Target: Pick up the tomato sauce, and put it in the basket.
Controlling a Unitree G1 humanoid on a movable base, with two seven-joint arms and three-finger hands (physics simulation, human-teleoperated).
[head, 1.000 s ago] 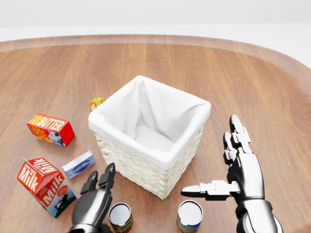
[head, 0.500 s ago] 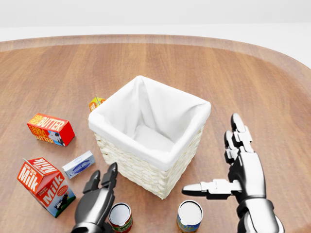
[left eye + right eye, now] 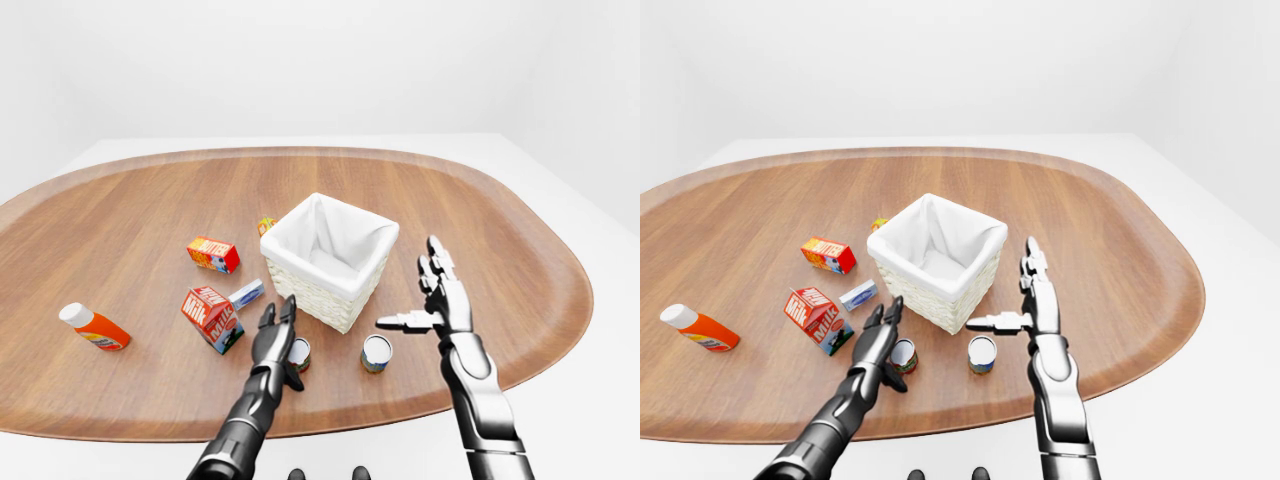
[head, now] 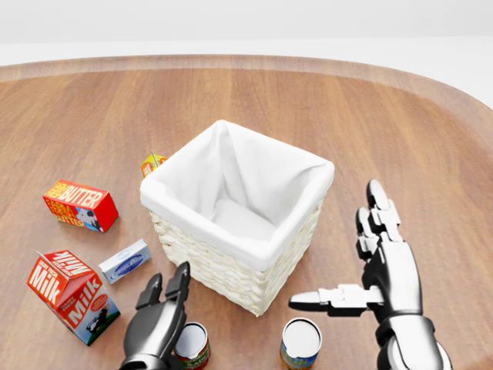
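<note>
Red-labelled can (image 4: pixel 190 344), likely the tomato sauce, now getting crowded by left hand (image 4: pixel 156 322), creeping rightward over it, fingers apart. Not grabbing yet; right hand (image 4: pixel 383 271) just hovering, splayed.

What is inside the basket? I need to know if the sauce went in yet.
The basket shows only its white cloth lining, with no can inside. The near walls hide part of the bottom.

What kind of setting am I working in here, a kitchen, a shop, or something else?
Likely a bare simulated test room, not a kitchen: one rounded wooden table amid plain white walls, holding a lined wicker basket and scattered groceries such as a milk carton and butter box.
</note>
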